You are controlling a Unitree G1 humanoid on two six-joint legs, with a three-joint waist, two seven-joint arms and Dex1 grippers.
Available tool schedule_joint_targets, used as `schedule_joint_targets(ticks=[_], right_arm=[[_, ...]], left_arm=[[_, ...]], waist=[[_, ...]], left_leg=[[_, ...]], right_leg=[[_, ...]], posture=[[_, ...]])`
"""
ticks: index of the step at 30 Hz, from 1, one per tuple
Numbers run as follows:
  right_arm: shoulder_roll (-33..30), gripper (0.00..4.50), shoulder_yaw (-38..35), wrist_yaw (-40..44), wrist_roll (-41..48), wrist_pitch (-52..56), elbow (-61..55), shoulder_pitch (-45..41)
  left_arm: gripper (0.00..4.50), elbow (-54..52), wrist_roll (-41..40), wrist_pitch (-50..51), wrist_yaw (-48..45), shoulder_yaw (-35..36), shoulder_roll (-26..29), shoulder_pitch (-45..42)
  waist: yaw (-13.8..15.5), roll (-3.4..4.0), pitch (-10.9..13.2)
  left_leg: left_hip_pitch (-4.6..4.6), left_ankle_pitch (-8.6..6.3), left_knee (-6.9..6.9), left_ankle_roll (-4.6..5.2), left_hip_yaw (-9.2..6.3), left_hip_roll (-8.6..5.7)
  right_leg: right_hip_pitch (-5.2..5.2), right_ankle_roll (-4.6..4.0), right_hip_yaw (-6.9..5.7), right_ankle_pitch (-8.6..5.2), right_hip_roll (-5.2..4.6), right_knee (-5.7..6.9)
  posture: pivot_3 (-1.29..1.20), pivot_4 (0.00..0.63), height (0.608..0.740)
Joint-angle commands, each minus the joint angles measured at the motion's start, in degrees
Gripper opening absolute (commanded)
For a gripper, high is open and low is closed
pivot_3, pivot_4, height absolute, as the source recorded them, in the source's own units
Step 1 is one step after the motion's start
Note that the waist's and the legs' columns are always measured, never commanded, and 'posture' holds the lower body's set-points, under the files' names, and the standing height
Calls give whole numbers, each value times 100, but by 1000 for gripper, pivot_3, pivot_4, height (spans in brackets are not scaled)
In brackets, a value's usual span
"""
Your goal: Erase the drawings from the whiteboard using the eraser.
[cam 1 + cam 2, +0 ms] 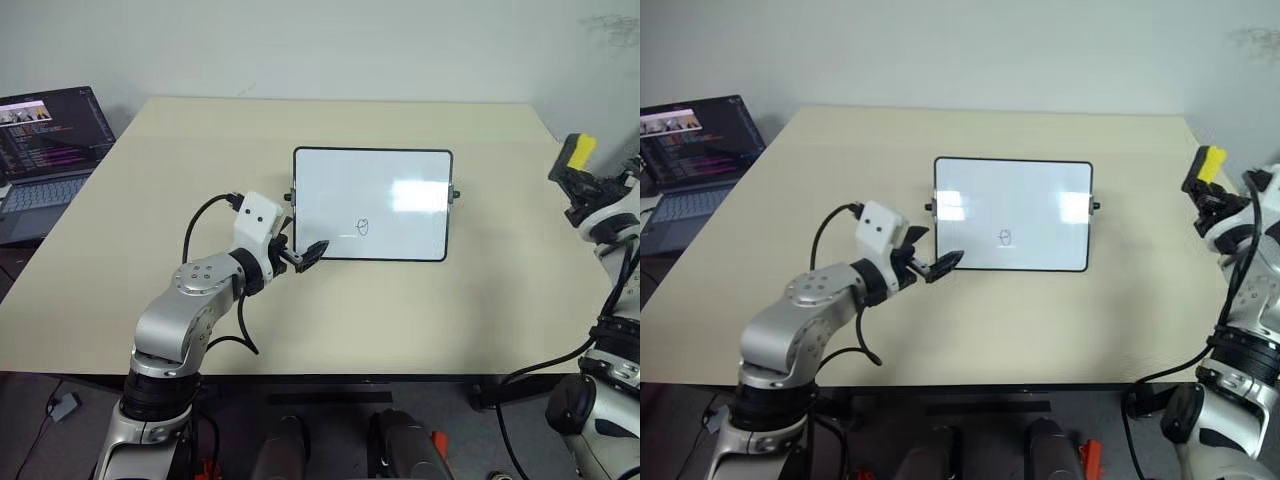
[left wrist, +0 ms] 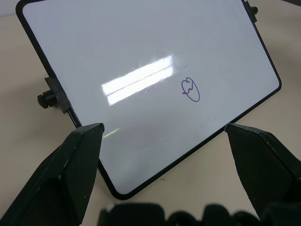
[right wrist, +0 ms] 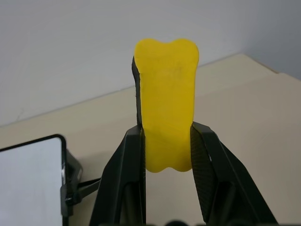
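The whiteboard (image 1: 372,204) lies in the middle of the table, white with a thin black frame and small side knobs. One small circled squiggle drawing (image 1: 362,227) marks its lower middle; in the left wrist view the same drawing (image 2: 190,90) is a blue loop. My left gripper (image 1: 306,255) is open at the board's near left corner, its fingers (image 2: 70,165) spread apart in front of the edge. My right gripper (image 1: 572,175) is far to the right of the board, raised off the table, shut on the yellow eraser (image 3: 167,122), which stands upright between its fingers.
An open laptop (image 1: 45,150) sits at the table's far left edge. The beige table (image 1: 200,150) extends bare around the board. A plain wall stands behind the table.
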Motion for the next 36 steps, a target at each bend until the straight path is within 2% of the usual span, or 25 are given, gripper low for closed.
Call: schedule_joint_targets(ticks=[1,12,28,36], right_arm=[[10,967,-119,-226,192,-338,-184,150],[219,967,525,-664,-15,-850,128,755],[84,967,745,-661,132,-931,325,571],[11,967,916,-534,197,-776,54,539]], left_arm=[[4500,-83,0,-176,-64,24,46,-84],[4500,8,26,-194,-150,13,76,-156],[4500,-35,36,-221,-180,24,211,234],[4500,-17,10,-225,-186,50,230,360]], waist=[[3,0,0],[11,0,0],[13,0,0],[19,0,0]], left_leg=[[0,0,0,0,0,0],[-2,0,-1,0,-1,-1],[-3,0,-2,0,-2,-1],[-4,0,-2,0,-2,-2]], right_leg=[[0,0,0,0,0,0],[0,0,0,0,0,-2],[1,0,0,0,0,-4],[1,0,-1,0,0,-4]], posture=[[0,150,740],[0,150,740],[0,150,740],[0,150,740]])
